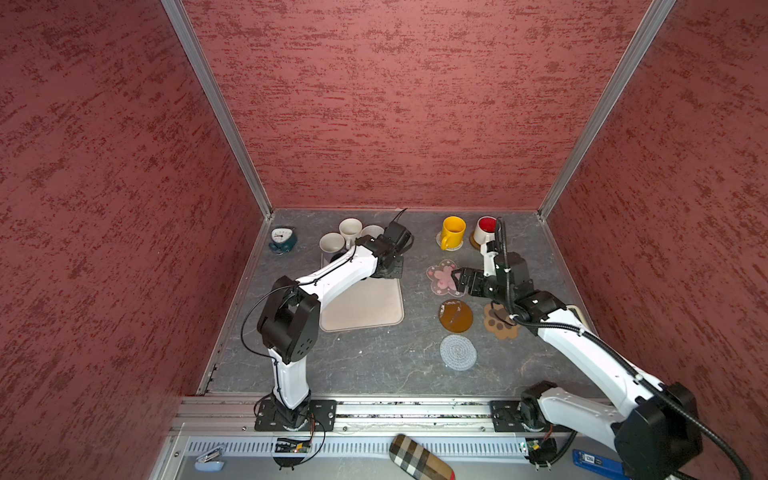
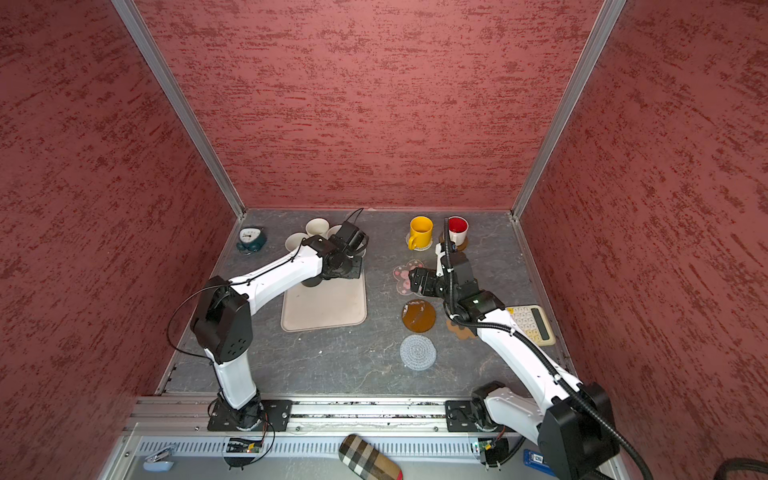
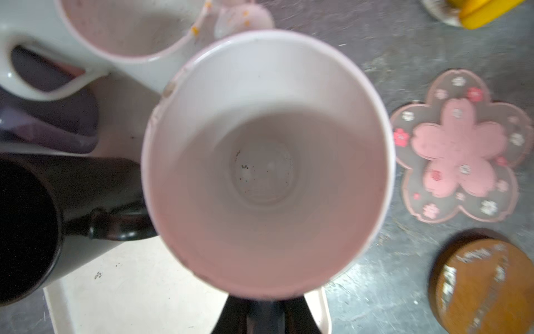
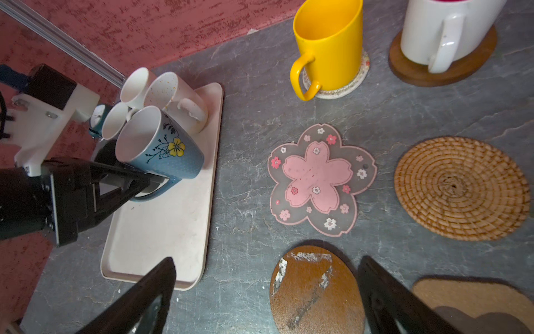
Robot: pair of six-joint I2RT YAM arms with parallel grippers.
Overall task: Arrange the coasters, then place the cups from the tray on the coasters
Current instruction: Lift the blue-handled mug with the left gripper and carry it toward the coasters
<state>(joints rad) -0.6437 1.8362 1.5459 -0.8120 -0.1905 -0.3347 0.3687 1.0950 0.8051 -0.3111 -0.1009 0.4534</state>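
Right wrist view — the left hand grips the blue mug by its handle, tilted over the tray; the pink flower coaster lies flat on the desk — the right hand hangs spread wide near a brown disc coaster.

Blue cup tilts, seemingly clear of the beige tray.

In both top views the table is seen steeply from high above. From its wrist, the blue cup at the left gripper is looked into closely. The pink flower coaster ahead of the right gripper is shared by both wrist views.
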